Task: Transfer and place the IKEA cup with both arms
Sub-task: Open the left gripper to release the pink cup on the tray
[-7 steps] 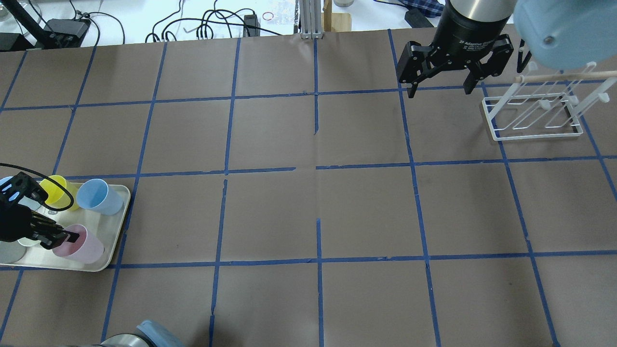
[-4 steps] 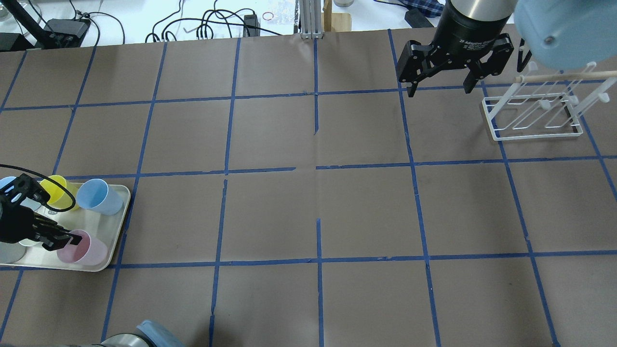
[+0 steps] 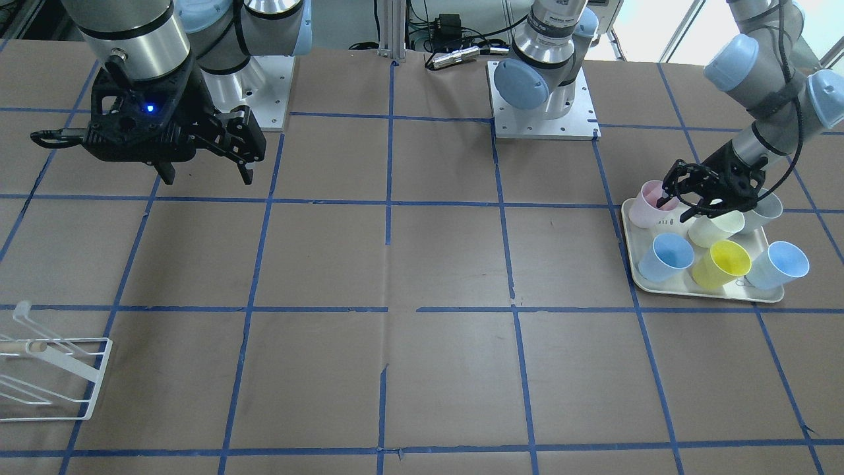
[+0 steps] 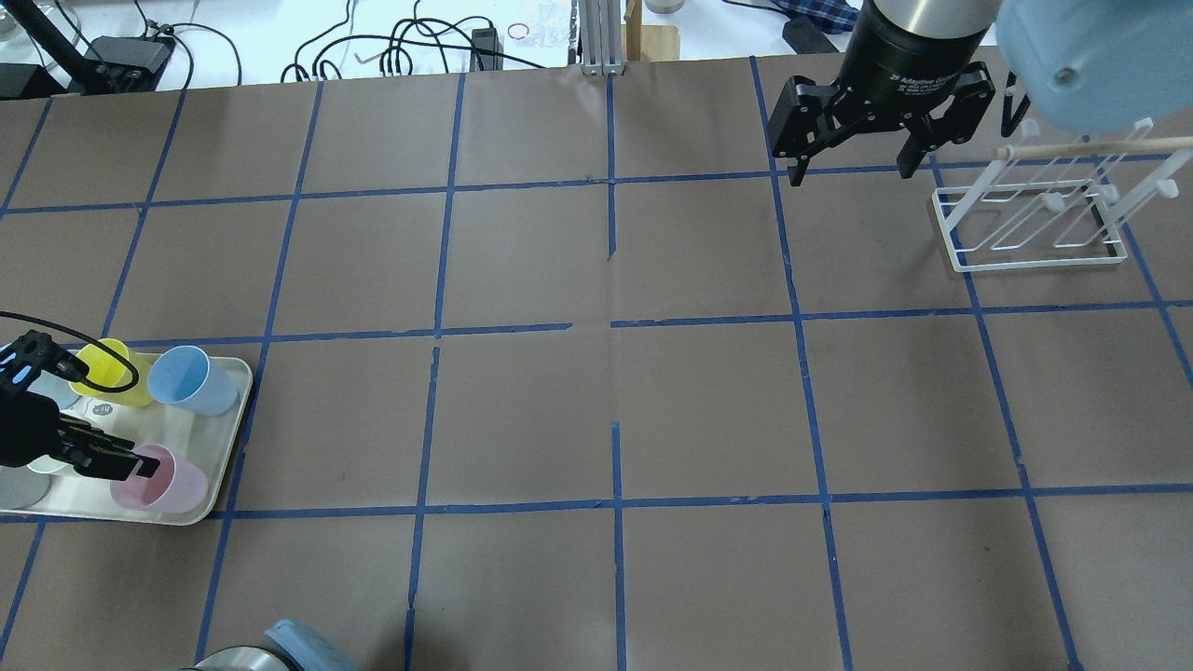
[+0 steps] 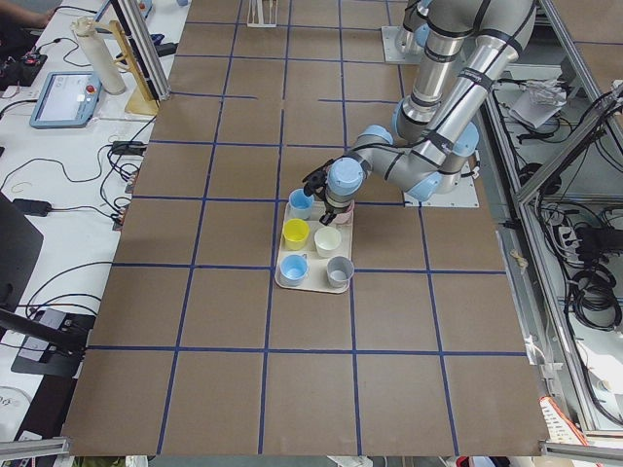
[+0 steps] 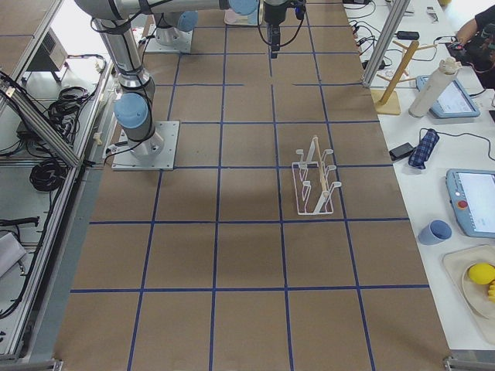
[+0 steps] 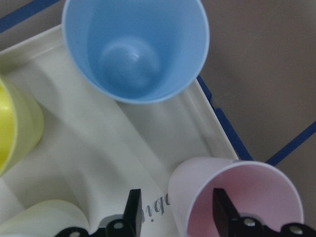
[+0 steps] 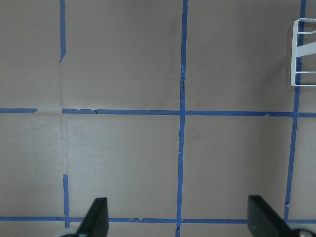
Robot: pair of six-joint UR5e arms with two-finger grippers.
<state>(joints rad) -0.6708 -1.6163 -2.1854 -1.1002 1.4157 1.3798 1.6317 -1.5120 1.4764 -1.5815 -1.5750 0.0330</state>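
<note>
The pale pink IKEA cup (image 4: 177,486) stands upright at the near right corner of the cream tray (image 4: 235,410). It also shows in the front view (image 3: 646,203) and the left wrist view (image 7: 256,197). My left gripper (image 4: 126,461) is open and straddles the cup's rim, one finger inside the cup and one outside over the tray (image 7: 148,133). The front view shows this gripper (image 3: 676,203) at the cup's rim. My right gripper (image 4: 850,172) is open and empty, high over the far right of the table; it also shows in the front view (image 3: 208,178).
On the tray stand a light blue cup (image 4: 191,380), a yellow cup (image 4: 107,368), a cream-green cup (image 3: 715,227), a grey cup (image 3: 765,208) and another blue cup (image 3: 778,265). A white wire rack (image 4: 1030,224) stands at the far right, beside my right gripper.
My left gripper has opened at the rim of the pink cup, which has shifted a little on the tray. The right gripper has barely moved.
</note>
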